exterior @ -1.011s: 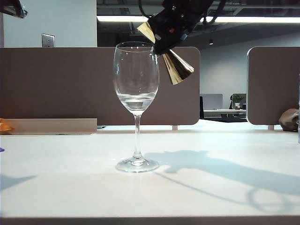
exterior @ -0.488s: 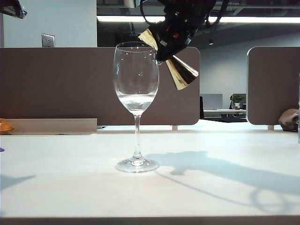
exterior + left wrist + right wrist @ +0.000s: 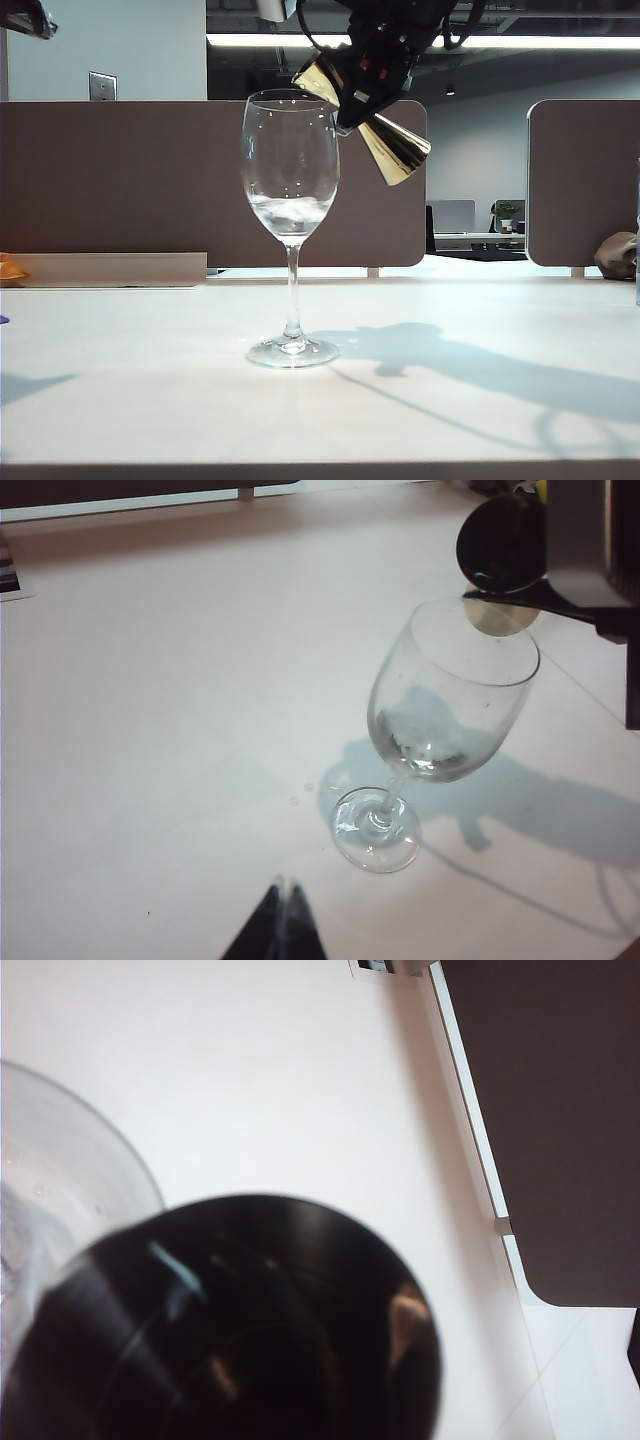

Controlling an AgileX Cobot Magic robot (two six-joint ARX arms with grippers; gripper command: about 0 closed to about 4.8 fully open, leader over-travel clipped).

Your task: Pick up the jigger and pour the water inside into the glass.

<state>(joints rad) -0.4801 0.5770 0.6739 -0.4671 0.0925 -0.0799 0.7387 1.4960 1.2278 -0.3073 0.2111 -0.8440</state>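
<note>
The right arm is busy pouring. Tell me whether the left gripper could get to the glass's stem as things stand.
Probably yes. The left gripper hangs clear of the glass, only bare table between. The right gripper and jigger stay up at the rim.

Exterior view: set low at the table [image 3: 120, 400] edge, facing level across it toward the partitions [image 3: 120, 180]; the glass [image 3: 291, 200] stands close, dead centre, the jigger [image 3: 385, 140] at its 1 o'clock.

Left wrist view: looks steeply down from moderate range; the glass [image 3: 440, 720] appears whole, at 3 o'clock of frame centre.

Right wrist view: extremely close; the jigger [image 3: 240, 1330] mouth fills the 6 o'clock half, blurred.

Shared: all three views take in glass, jigger and table.
</note>
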